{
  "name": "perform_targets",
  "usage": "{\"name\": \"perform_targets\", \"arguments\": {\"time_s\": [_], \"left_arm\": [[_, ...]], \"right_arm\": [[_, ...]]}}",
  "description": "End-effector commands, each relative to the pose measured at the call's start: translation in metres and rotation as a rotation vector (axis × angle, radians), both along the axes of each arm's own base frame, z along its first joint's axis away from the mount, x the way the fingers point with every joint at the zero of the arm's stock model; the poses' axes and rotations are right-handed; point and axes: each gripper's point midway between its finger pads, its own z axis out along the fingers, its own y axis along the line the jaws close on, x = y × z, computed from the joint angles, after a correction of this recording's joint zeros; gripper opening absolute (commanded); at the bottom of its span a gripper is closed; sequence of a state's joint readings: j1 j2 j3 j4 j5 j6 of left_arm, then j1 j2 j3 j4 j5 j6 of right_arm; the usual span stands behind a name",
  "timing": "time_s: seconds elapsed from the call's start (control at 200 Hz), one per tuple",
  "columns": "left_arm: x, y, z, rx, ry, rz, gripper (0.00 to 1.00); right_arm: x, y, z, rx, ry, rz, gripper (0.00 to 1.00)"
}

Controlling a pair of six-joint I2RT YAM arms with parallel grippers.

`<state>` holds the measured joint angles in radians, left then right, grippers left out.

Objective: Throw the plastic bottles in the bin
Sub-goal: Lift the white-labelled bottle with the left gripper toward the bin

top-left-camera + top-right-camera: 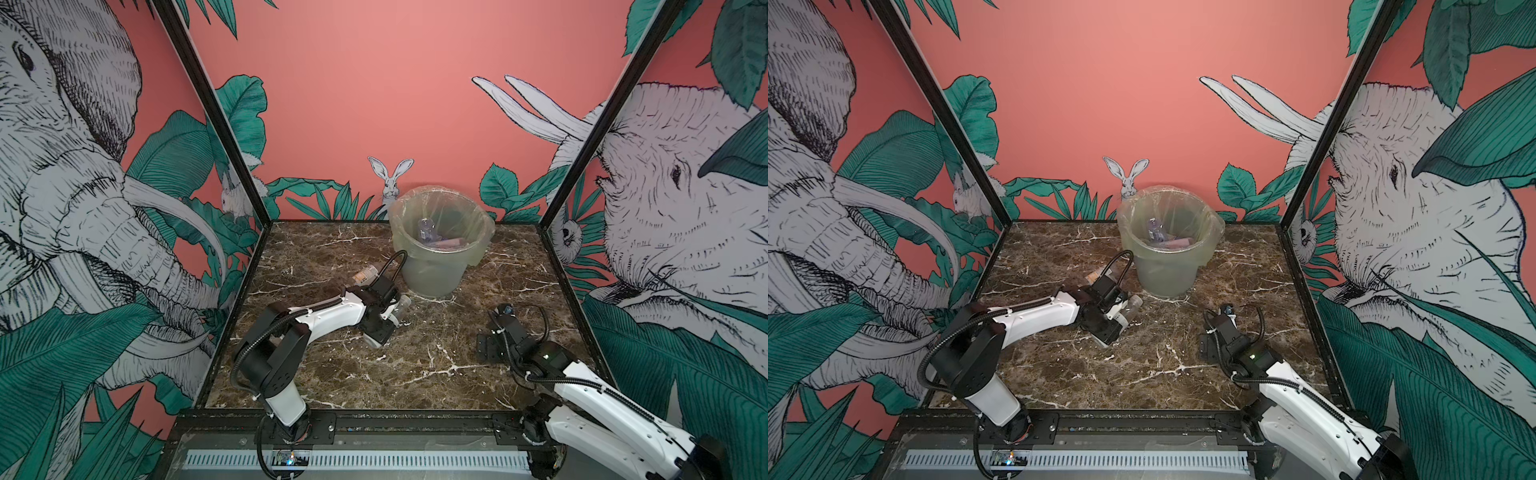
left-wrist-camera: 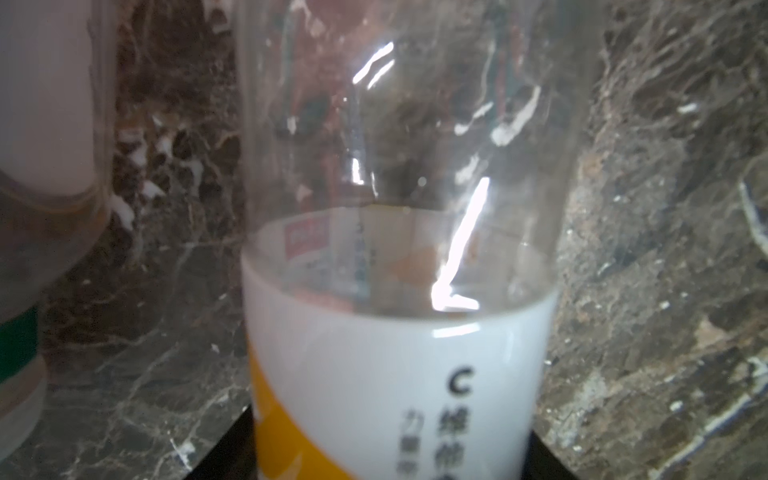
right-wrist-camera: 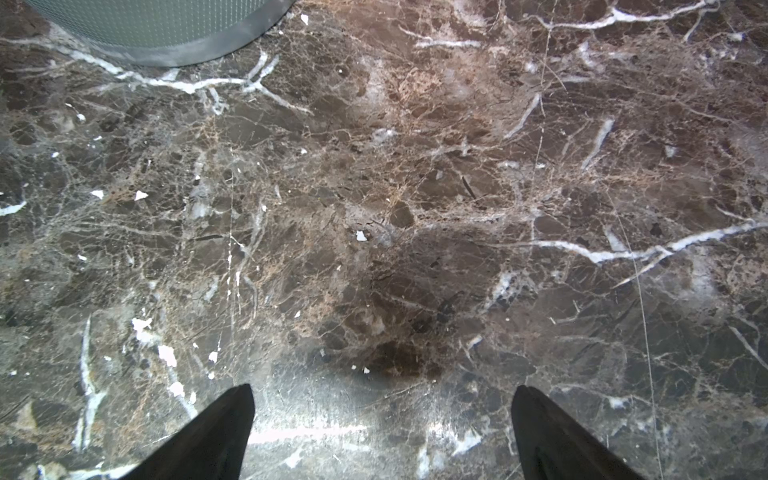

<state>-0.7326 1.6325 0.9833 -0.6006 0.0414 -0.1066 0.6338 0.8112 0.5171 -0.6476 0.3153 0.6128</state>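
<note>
Gripping at the label, the left gripper (image 1: 387, 315) holds the yellow-labelled bottle (image 2: 395, 357). Its black jaws sit against both sides of the white-and-yellow label, and the clear body runs out past them. In both top views this clear end projects from the gripper toward the bin (image 1: 436, 270), low over the marble tabletop (image 1: 415, 374). Whether the bottle rests on the surface or is raised off it cannot be determined.

A second bottle (image 1: 365, 274), with an orange-and-white label, lies on its side just beyond the left wrist. It is near the held bottle but apart from it.

The right gripper (image 3: 382, 390) stands with its jaws wide apart above the marble on the right of the table, well apart from both bottles.

The bin stands upright at the back of the table, right of centre, lined with a clear bag (image 1: 478, 249). Several binned bottles (image 1: 432, 239) lie at its bottom. The bin's lower wall shows in a corner of the right wrist view.
</note>
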Motion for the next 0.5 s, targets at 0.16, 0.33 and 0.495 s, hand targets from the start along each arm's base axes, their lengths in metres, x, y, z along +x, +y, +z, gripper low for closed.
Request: {"name": "perform_targets", "arguments": {"time_s": [0.16, 0.33, 0.495], "left_arm": [[-0.017, 0.008, 0.027, -0.126, -0.091, 0.056, 0.47], [-0.026, 0.013, 0.040, -0.208, -0.163, 0.077, 0.45], [-0.033, 0.017, 0.058, -0.294, -0.253, 0.101, 0.45]], "right_arm": [[0.002, -0.001, 0.000, -0.013, -0.010, -0.001, 0.99], [0.002, -0.001, 0.000, -0.014, -0.006, -0.001, 0.99], [0.002, -0.001, -0.001, -0.016, -0.004, 0.002, 0.99]]}}
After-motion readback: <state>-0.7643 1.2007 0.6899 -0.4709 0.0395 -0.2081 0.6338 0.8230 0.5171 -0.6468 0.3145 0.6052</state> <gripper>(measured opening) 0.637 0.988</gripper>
